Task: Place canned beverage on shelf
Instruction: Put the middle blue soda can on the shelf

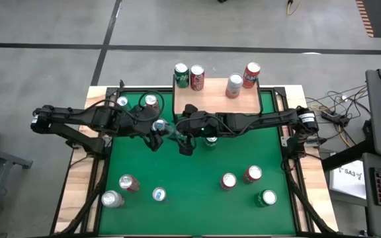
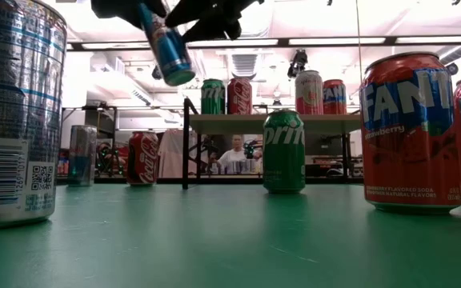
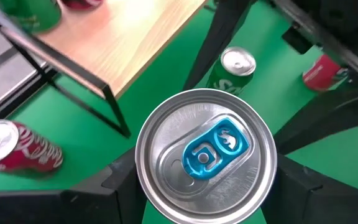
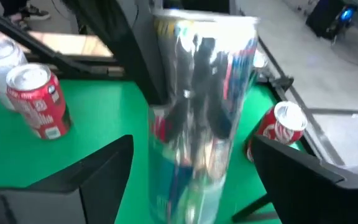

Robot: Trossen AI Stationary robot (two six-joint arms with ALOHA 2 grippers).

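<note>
While airborne, blue can (image 3: 205, 155) in left gripper (image 1: 156, 132)

Bright ceiling lights (image 2: 310, 40), shine on the silver can top (image 3: 205, 155), blurry can (image 4: 201, 112) up close.

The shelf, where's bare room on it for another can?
The shelf has four cans along its far edge: a green can, a red can, a silver can and another red one. The near half of the board is bare.
</note>
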